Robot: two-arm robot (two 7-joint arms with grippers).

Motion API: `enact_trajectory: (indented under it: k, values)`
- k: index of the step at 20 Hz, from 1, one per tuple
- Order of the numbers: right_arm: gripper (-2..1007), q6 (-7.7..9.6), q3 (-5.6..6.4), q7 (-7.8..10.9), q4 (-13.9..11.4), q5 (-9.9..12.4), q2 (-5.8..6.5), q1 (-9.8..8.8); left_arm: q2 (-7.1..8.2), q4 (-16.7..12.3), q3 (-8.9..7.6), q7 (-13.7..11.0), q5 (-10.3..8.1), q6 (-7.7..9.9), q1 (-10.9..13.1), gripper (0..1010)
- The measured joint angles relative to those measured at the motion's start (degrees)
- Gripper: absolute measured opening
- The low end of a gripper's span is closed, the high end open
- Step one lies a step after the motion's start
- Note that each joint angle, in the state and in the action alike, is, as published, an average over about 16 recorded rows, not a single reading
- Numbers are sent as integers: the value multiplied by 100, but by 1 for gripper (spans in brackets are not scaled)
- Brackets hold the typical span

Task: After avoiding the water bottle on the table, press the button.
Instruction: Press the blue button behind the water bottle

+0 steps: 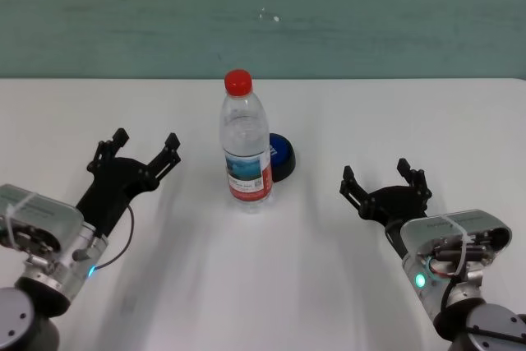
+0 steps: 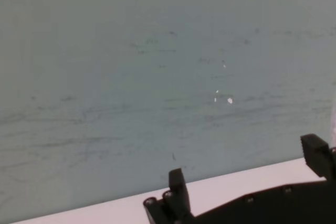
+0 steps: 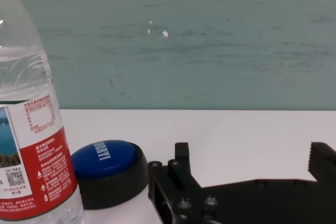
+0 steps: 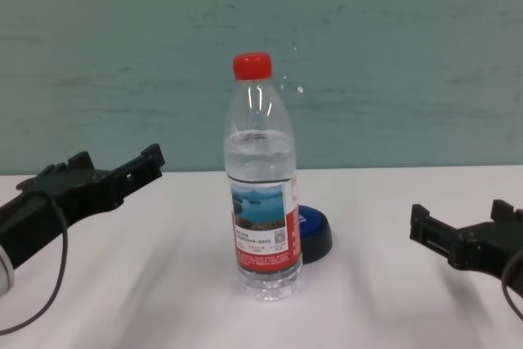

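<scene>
Head view: tall clear plastic water bottle [image 1: 245,144] with red cap stands on white table [image 1: 411,113], blue dome button [image 1: 281,157] just behind it. Left hand [image 1: 146,151] and right hand [image 1: 385,180] flank the bottle, fingers apart, empty.
Right wrist view: button beside bottle; a straight reach risks toppling it.

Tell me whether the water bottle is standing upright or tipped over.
Upright. The water bottle stands on its base on the table, red cap on top, just in front of the button.
</scene>
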Motion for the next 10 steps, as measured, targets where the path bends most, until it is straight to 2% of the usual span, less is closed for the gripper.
enact_trajectory:
  k: [10]
  values:
    - [1004, 0, 0, 0, 0, 0, 0, 0, -27, 77, 45, -12, 46, -3, -84, 1010]
